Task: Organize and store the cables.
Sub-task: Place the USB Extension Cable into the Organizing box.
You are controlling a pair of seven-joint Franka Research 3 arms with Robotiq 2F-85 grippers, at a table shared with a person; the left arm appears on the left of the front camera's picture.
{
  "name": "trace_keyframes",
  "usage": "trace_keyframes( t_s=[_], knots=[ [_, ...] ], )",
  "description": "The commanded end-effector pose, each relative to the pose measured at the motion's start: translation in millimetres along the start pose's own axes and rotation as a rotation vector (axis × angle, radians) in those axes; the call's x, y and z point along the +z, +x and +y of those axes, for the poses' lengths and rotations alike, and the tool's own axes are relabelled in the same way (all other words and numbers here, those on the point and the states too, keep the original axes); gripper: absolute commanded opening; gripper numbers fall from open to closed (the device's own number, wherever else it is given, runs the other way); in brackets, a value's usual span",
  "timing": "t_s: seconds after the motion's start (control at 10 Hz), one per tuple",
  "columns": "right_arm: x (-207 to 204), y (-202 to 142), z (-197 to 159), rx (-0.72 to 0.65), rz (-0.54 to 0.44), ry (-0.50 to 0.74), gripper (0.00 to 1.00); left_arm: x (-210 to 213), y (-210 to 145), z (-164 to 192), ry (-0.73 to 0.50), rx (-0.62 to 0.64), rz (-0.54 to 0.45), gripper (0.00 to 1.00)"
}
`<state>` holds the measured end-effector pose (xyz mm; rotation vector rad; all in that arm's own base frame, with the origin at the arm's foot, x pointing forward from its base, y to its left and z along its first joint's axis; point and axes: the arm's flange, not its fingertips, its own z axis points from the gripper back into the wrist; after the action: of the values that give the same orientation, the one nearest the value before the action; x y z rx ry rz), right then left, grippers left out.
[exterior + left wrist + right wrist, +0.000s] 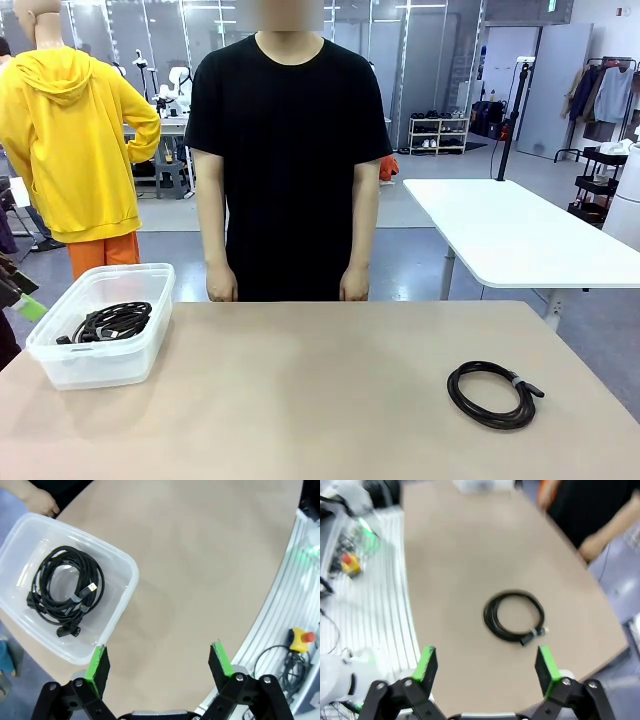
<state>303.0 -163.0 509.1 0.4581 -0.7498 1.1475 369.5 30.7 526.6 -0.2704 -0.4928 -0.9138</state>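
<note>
Black coiled cable (514, 616) blurred; tub (60, 365) walls veil other cables (108, 322)

You have a plain beige table (320, 400) with a black coiled cable (492, 394) wearing a pale band. Your clear, frosty-white bin (60, 362) holds more black cables (66, 591), one showing a silvery plug tip. The person's shirt (288, 160) is black.

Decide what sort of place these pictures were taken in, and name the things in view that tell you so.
Most likely a robotics lab or test workshop. A clear plastic bin of coiled cables sits on a plain work table, an emergency-stop button is mounted beside it, and a camera stand and storage shelves stand behind the person.
</note>
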Motion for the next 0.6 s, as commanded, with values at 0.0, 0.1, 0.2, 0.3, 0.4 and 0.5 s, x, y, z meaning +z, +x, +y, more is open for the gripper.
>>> trace_keyframes(
  t_s=[0.0, 0.1, 0.2, 0.3, 0.4, 0.5],
  knots=[
    [-65, 38, -1, -0.075, 0.194, 0.085, 0.99, 4, 4, 1, -0.007, 0.012, 0.019, 1.0],
    [-92, 51, -8, -0.078, 0.283, 0.09, 0.99, 4, 4, 1, -0.007, 0.012, 0.019, 1.0],
    [-120, 61, -18, -0.074, 0.369, 0.072, 0.99, 4, 4, 1, -0.007, 0.012, 0.019, 1.0],
    [-140, 64, -28, -0.092, 0.376, 0.087, 0.99, 4, 4, 1, -0.007, 0.012, 0.019, 1.0],
    [-157, 60, -45, -0.137, 0.394, 0.076, 0.99, 4, 4, 1, -0.007, 0.012, 0.019, 1.0],
    [-165, 56, -52, -0.163, 0.42, 0.046, 0.99, 4, 4, 1, -0.007, 0.012, 0.019, 1.0]
  ],
)
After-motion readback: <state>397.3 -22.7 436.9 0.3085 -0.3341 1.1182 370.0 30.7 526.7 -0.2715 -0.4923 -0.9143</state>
